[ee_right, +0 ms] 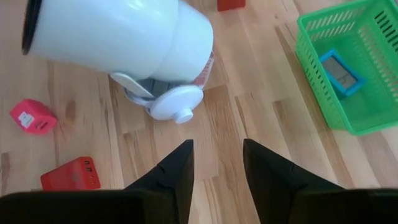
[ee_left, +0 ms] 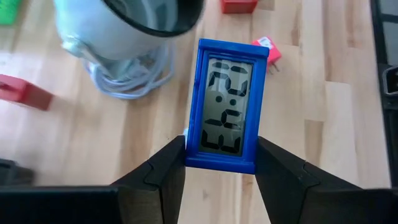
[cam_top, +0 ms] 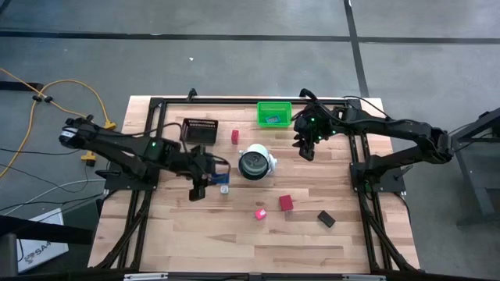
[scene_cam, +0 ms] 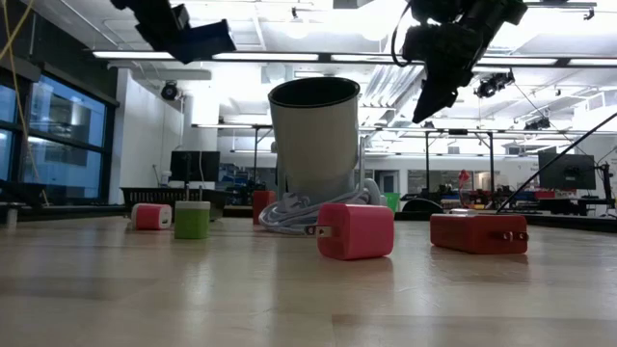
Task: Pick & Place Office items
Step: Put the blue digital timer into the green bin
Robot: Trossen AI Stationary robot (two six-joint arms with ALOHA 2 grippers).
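Your cup (cam_top: 254, 163) stands upright near the tabletop's (cam_top: 344, 242) centre, with a coiled cable (ee_left: 127, 78) against it. Behind it, along the far edge, you have a tray (cam_top: 199, 129) toward the left, a bin (cam_top: 274, 113) toward the right, and a block (cam_top: 234, 136) between them. A clock (ee_right: 340, 71) lies in the bin. Toward the near edge sit two chargers (cam_top: 260, 213) (cam_top: 286, 203) and, right of them, what may be a third (cam_top: 326, 219). The left gripper (cam_top: 198, 187) holds another clock (ee_left: 227, 106) left of the cup.

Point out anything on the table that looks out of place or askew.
The white cup stands upright mid-table, its white cable in a loose heap beside it. The small chargers lie scattered. Otherwise nothing odd: the left hand grips a blue clock.
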